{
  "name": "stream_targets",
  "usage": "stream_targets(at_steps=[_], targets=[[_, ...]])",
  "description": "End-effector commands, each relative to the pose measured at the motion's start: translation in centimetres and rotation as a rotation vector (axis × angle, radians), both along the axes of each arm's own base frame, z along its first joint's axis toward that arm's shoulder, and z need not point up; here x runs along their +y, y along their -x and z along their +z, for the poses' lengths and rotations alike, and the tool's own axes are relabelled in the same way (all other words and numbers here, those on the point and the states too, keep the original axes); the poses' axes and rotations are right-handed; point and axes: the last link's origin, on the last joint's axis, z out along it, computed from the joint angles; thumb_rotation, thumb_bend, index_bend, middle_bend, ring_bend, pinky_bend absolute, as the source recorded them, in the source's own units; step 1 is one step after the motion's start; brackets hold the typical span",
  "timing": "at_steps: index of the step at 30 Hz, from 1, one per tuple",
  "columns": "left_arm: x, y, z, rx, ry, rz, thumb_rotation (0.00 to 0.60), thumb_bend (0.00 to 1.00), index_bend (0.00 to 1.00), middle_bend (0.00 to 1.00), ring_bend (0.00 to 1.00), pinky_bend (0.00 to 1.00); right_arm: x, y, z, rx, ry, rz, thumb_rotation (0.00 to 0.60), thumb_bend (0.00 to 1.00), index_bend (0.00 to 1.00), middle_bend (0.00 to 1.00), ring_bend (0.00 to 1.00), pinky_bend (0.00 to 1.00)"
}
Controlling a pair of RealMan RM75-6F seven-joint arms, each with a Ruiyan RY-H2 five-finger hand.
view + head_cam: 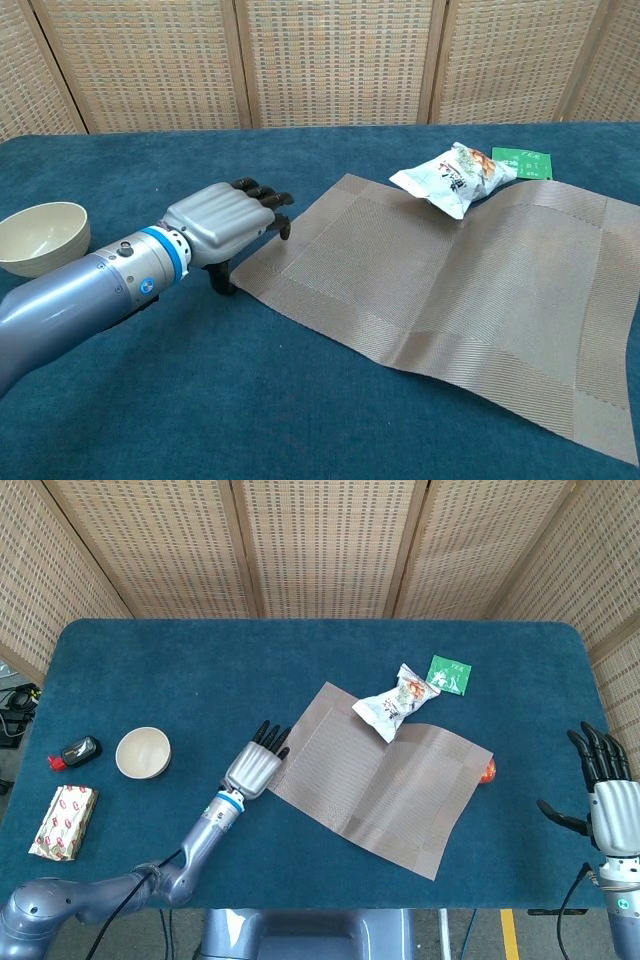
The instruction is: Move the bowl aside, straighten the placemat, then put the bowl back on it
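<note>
Placemat (375,780) lies askew on the blue table (200,670), part of its far edge under a snack packet (396,700). Well off to the placemat's left sits the bowl (142,752), already moved aside, so the first step looks done. At the placemat's left corner the left hand (225,222) reaches in, fingers extended close together and tips at the mat's edge, holding nothing. Far past the placemat's right edge the right hand (610,795) waits with fingers spread, empty. Straightening and returning the bowl appear to remain.
</note>
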Motion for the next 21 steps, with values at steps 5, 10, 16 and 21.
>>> stream_targets(at_steps=[5,10,16,21], targets=[[-0.47,-0.42,0.02,-0.075,-0.007,-0.055,0.600,0.42,0.32,0.00,0.00,0.00,0.05,-0.12,-0.02,-0.008,-0.005,0.003,0.600,0.17,0.00,0.00,0.00,0.00],[-0.57,-0.27,0.18,-0.110,-0.011,-0.096,0.600,0.42,0.42,0.00,0.00,0.00,0.06,-0.14,-0.11,-0.009,-0.010,0.002,0.600,0.17,0.00,0.00,0.00,0.00],[-0.62,-0.29,0.04,-0.130,-0.011,-0.111,0.600,0.42,0.61,0.00,0.00,0.00,0.08,-0.16,-0.20,-0.009,-0.020,-0.003,0.600,0.17,0.00,0.00,0.00,0.00],[-0.94,-0.26,-0.12,-0.122,-0.022,-0.141,0.600,0.42,0.68,0.00,0.00,0.00,0.09,-0.14,-0.09,-0.012,-0.021,-0.008,0.600,0.17,0.00,0.00,0.00,0.00]])
